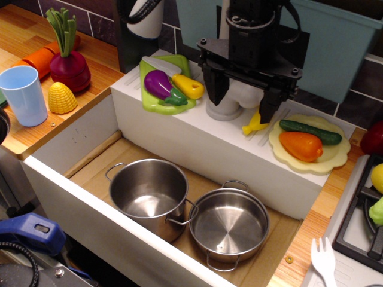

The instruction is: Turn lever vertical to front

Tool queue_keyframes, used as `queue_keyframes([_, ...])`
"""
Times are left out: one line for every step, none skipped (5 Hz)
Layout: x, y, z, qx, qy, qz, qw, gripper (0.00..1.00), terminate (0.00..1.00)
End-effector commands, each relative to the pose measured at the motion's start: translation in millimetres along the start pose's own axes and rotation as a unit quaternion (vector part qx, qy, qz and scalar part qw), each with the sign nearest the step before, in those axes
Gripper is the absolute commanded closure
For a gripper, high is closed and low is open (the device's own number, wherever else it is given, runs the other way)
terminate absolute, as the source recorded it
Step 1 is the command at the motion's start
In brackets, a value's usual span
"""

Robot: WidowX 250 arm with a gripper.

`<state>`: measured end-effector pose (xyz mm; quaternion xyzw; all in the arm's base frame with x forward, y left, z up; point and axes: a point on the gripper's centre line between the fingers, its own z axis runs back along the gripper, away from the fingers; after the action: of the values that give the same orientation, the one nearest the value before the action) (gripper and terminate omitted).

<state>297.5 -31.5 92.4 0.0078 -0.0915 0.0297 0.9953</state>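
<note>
Two steel pots (179, 200) nearest, side by side in the sink (149, 128). Behind them, gripper (242, 98) spread wide and empty, straddling the faucet base (224, 109) on the back ledge, probably lined up to catch the lever (245, 92), mostly hidden between the black fingers (216, 84). Either side, green board (151, 101) with eggplant (158, 84), yellow plate (311, 161).

Dark tiled wall (102, 24), wooden counter (24, 36), white sink (78, 137)

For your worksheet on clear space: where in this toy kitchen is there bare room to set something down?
Bare: sink floor left of the pots. Crowded: around the gripper, between board and yellow plate.
</note>
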Motion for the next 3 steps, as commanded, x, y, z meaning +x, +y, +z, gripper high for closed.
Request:
queue_keyframes([0.0,0.0,0.0,0.000,0.000,0.000,1.0000,0.00,0.00])
queue_keyframes([10.1,-3.9,0.0,0.005,-0.027,-0.004,0.9996,0.00,0.00])
queue_keyframes([21.7,-8.2,-1.3,0.012,-0.067,-0.015,0.9976,0.00,0.00])
